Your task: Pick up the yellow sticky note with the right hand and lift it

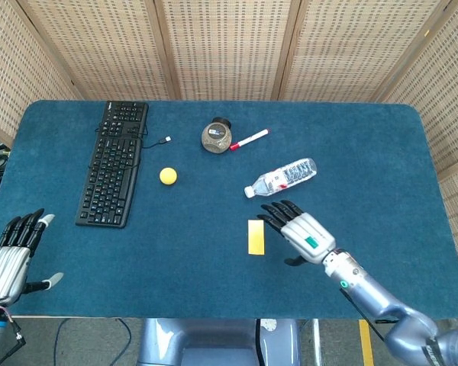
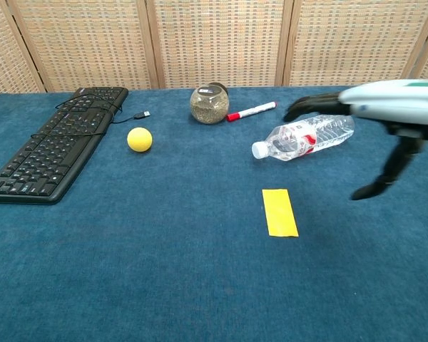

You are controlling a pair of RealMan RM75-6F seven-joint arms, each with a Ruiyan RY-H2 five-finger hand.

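Your right hand [image 1: 299, 229] hangs with fingers spread and empty just right of the yellow sticky note [image 1: 256, 236], likely poised to come over it. The note is a thin paper strip lying flat on the napped blue surface [image 1: 366, 168], near-centre, so its edge offers little to pinch. Your left hand [image 1: 8, 255] sits spread and empty at the near-left corner.

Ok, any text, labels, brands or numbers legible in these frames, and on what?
Nothing can be read as words.
Bottle: red and white label, print too small.
Jar: label on its top, blurred.
Keyboard: key legends too small.
Marker: no readable print.
Right hand: a green patch on its back, no legible text.
Sticky note: blank.
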